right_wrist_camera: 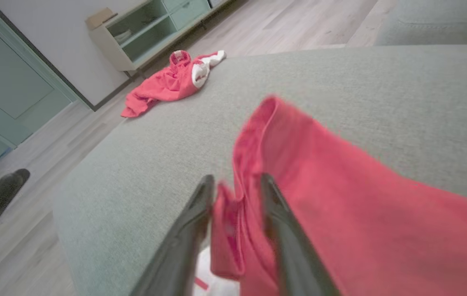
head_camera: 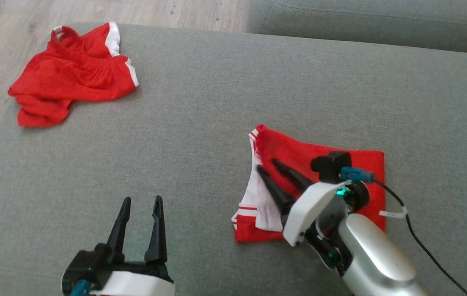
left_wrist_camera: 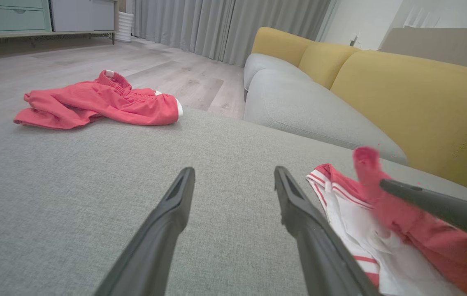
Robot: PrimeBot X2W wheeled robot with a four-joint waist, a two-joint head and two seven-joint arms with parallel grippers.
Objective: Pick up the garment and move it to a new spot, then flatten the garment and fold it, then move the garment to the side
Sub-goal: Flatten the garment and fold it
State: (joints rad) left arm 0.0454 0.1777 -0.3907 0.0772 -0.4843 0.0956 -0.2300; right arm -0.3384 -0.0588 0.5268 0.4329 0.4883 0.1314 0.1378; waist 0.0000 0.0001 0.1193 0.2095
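Grip status: right gripper (head_camera: 267,164) sits low over the red folded fabric garment with white striped trim (head_camera: 299,150), fingers partly parted around a raised fold, probably laying it down; pinch cannot be confirmed. Left gripper (head_camera: 142,199) stands wide open, empty, clear. Garment lies right of centre on the grey fabric cushion (head_camera: 217,90), roughly rectangular, white panel at its left edge.

There are two red, white-trimmed fabric garments, far-left garment (head_camera: 73,74) and near-right garment (head_camera: 295,150), one grey woven cushion (head_camera: 217,102), and two dark-fingered grippers, left gripper (head_camera: 142,198) and right gripper (head_camera: 267,164).
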